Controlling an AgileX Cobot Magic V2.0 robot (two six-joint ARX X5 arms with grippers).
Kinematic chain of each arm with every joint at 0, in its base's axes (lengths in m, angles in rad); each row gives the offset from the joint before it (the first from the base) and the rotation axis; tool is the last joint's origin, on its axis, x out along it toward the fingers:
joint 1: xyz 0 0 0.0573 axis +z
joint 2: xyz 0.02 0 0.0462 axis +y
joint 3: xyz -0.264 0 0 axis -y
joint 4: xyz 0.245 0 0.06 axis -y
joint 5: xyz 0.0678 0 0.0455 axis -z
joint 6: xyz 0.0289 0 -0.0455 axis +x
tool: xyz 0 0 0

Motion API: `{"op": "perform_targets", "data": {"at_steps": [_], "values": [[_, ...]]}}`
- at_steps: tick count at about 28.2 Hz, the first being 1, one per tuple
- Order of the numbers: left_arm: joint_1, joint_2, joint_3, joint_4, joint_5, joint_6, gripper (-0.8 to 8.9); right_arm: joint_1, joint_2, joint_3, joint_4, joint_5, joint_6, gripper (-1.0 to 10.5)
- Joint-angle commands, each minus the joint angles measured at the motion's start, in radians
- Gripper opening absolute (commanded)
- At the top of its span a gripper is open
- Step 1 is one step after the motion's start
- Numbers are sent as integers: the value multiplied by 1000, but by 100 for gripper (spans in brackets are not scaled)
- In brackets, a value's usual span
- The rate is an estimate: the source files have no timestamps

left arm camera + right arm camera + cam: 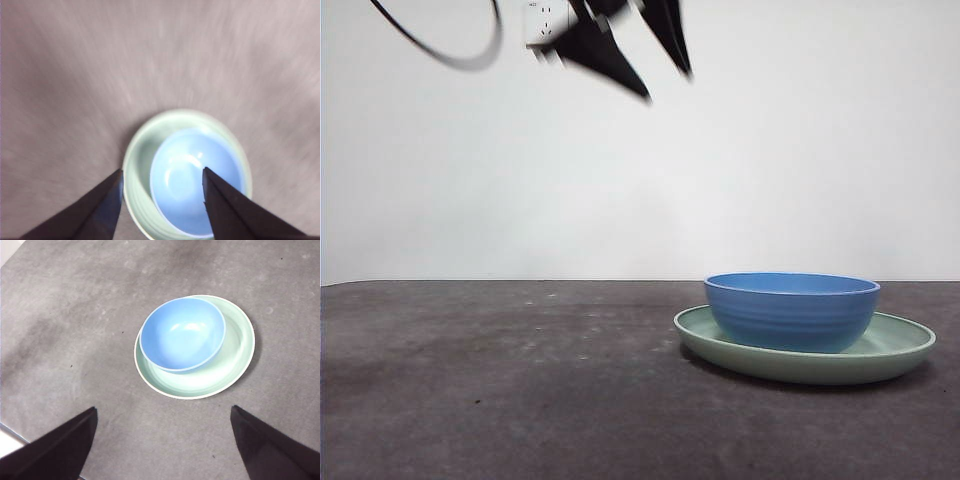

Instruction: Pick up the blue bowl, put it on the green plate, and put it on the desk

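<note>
Background: plain white wall; the desk (520, 380), dark grey and mottled, fills the foreground.

Item one: the green plate (900, 345), flat on the desk.

Item two: the blue bowl (792, 310), upright inside the plate, set off-centre toward one rim, nothing gripping it.

Item three: left gripper (162, 187), jaws spread, empty, high above the bowl; its picture is motion-blurred.

Item four: right gripper (162, 437), jaws spread wide, empty, hanging well above the desk beside the plate.

Step, as you may judge it: bowl-on-plate looks complete; only withdrawing the left arm remains. Your next move calls for drawing the empty left gripper back and away, leaving the bowl on the plate.
</note>
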Motion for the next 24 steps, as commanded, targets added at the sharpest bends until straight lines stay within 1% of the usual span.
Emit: {"op": "perform_targets", "data": {"at_steps": [1,3,5,7,10,13,15,17,20,24], "values": [[19,-89,26,-2,-2,27,259,3,6,17,8,2,6,426],[53,-174,10,-32,-4,67,259,3,6,17,10,2,6,426],[90,-248,-32,-97,-5,101,259,3,6,17,10,2,5,426],[119,-342,-140,-91,-5,126,259,3,6,17,10,2,-1,426],[145,-510,-360,-29,8,134,259,3,7,17,10,4,-1,426],[146,-674,-587,19,91,143,258,3,7,17,10,4,-1,426],[146,-738,-681,26,134,146,257,3,8,17,10,4,-1,426],[146,-787,-756,24,171,148,256,3,8,17,10,4,-1,426],[146,-842,-844,23,265,154,248,3,8,17,10,4,-1,426],[146,-881,-895,20,360,156,248,3,8,17,9,4,-1,426]]}}
